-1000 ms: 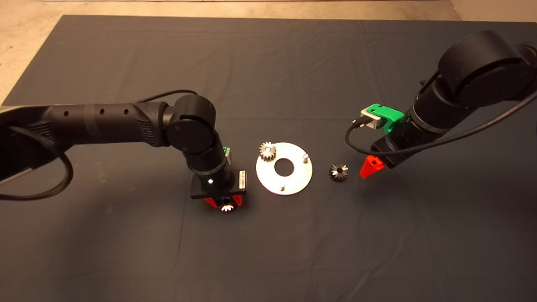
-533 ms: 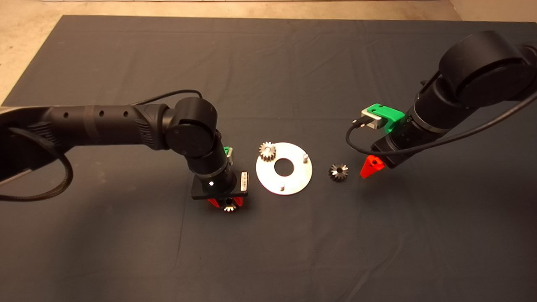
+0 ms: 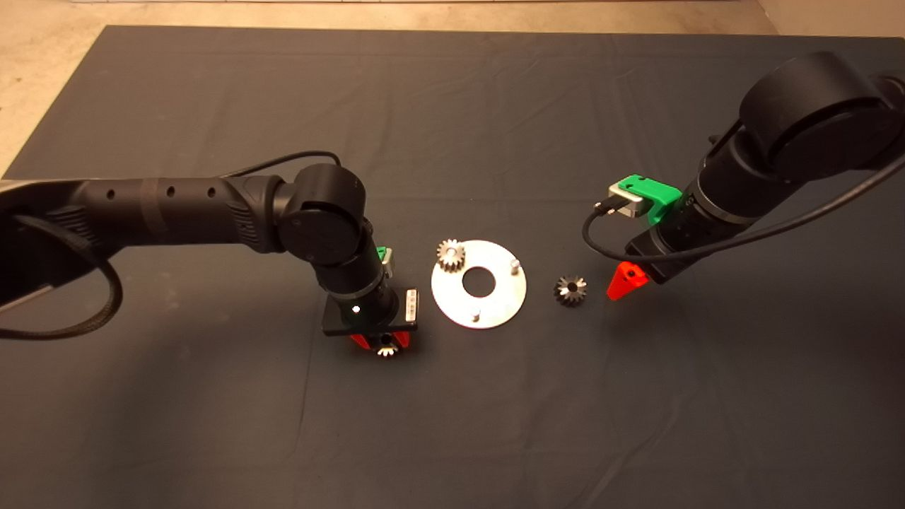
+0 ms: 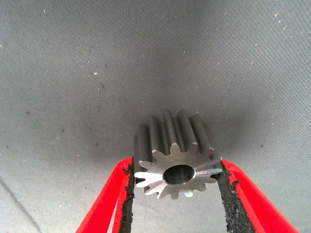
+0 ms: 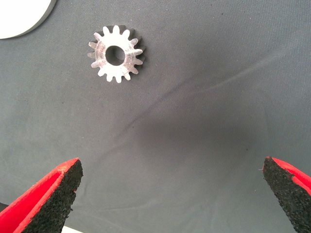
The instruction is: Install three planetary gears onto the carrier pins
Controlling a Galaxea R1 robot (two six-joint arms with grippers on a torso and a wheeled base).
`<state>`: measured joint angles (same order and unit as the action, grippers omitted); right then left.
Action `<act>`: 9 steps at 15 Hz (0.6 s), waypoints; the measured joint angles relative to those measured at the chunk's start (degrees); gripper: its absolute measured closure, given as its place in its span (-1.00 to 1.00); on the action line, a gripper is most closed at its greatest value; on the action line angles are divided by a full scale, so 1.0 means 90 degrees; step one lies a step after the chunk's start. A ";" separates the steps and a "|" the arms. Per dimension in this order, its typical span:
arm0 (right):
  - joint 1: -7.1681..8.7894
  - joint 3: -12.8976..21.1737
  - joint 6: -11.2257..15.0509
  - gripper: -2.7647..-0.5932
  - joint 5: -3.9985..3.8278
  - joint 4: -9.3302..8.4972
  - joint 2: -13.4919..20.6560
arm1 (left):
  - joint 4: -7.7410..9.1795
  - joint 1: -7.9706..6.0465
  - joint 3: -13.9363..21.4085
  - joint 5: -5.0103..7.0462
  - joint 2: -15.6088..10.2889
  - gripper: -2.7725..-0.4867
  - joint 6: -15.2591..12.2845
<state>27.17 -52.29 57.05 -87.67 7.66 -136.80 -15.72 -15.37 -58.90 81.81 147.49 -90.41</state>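
The shiny silver disc (image 3: 506, 297) lies mid-mat with a large centre hole. One planetary gear (image 3: 450, 254) sits on its far-left pin. Two carrier pins (image 3: 515, 264) (image 3: 476, 316) stand bare. My left gripper (image 3: 385, 346) is just left of the disc's near edge. It is shut on a second gear (image 4: 175, 162), with a pad against each side, low at the mat. A third gear (image 3: 570, 290) lies flat on the mat right of the disc and also shows in the right wrist view (image 5: 116, 53). My right gripper (image 3: 628, 280) hovers just right of it, open and empty (image 5: 170, 179).
The dark mat (image 3: 452, 424) has bare room in front of and behind the disc. The disc's edge shows in a corner of the right wrist view (image 5: 19, 19). Both black arms reach in from the sides. Beige floor (image 3: 42, 78) lies beyond the mat's far-left edge.
My left gripper has shifted slightly nearer and to the right with the gear between its fingers, then held still. The right arm and the loose gear have not moved.
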 joint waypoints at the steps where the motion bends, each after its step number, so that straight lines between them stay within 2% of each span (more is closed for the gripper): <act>1: 0.0000 0.0000 0.0000 -1.00 0.0000 0.0000 0.0000 | -0.0071 0.0005 0.0016 0.0003 0.0000 0.48 0.0000; 3: 0.0000 0.0000 0.0000 -1.00 0.0000 0.0000 0.0000 | -0.0141 0.0033 0.0022 0.0003 0.0000 0.48 0.0000; 9: 0.0000 0.0000 0.0003 -1.00 0.0000 0.0000 0.0000 | -0.0164 0.0032 0.0022 0.0000 0.0000 0.56 0.0003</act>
<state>27.17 -52.29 57.08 -87.67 7.66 -136.80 -17.20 -15.09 -58.71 81.81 147.49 -90.38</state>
